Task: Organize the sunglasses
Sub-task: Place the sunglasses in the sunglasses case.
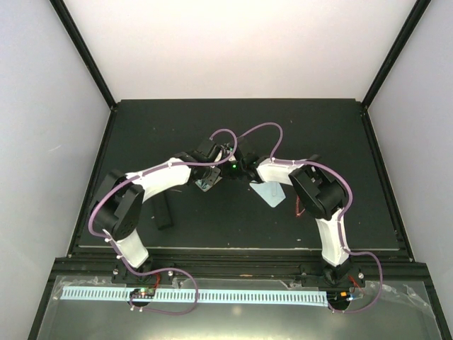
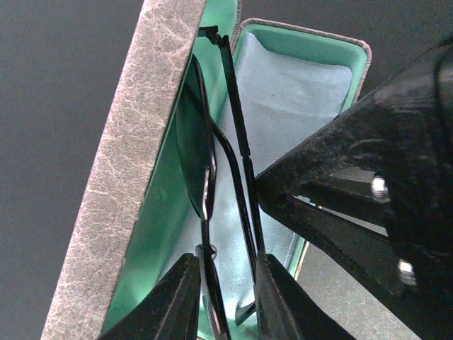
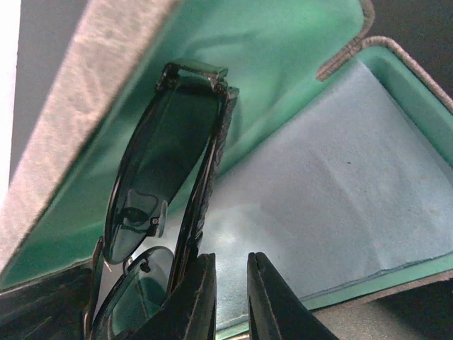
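Observation:
The black sunglasses (image 2: 187, 142) are folded and stand on edge inside an open beige case (image 2: 134, 163) with green lining. A light blue cloth (image 2: 297, 106) lies under them in the case. My left gripper (image 2: 226, 262) straddles the folded pair, one finger against the front frame and the other against the temple arms. In the right wrist view the sunglasses (image 3: 163, 156) lean toward the raised lid (image 3: 283, 57). My right gripper (image 3: 231, 256) hangs over the cloth (image 3: 340, 184) with a narrow empty gap, its left finger beside the temple arm. A thin red frame (image 1: 299, 207) peeks out by the right arm.
Both wrists meet over the case (image 1: 207, 183) at the middle of the dark table. A black oblong case (image 1: 164, 211) lies near the left arm. A second light blue cloth (image 1: 272, 193) lies flat under the right forearm.

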